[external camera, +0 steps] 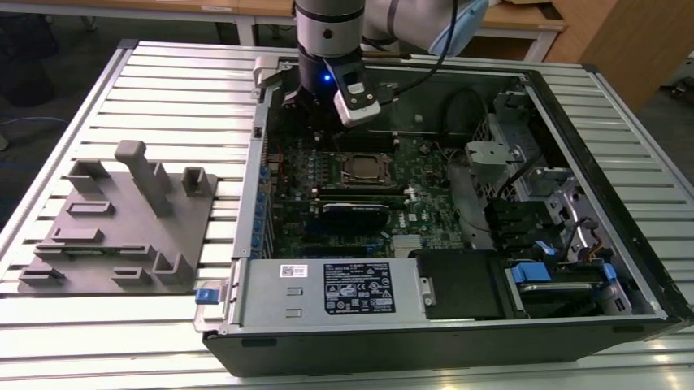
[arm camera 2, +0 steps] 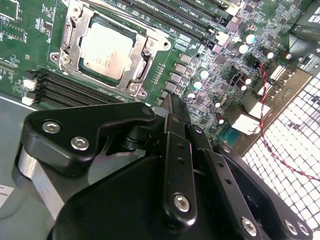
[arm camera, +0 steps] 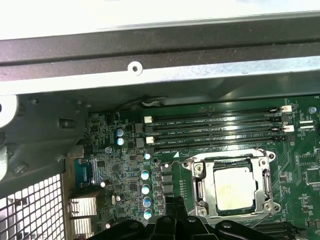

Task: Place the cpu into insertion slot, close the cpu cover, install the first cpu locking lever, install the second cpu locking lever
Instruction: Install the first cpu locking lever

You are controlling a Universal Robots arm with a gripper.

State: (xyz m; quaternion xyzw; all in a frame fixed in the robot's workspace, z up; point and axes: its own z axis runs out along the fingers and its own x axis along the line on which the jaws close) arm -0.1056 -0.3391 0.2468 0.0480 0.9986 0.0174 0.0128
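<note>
Silver-topped and seated under its cover (arm camera 2: 73,46), the chip (arm camera 2: 106,51) looks light, stiff and fragile, so take only its edges; your gripper (arm camera 2: 171,102) is closed, empty.

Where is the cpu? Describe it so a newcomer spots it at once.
Look inside the open computer case, at the green motherboard. Beside the long narrow black memory slots sits the silver cpu cover. The cpu is the flat square in its window, pale and metal-topped, unlike the dark parts around it.
</note>
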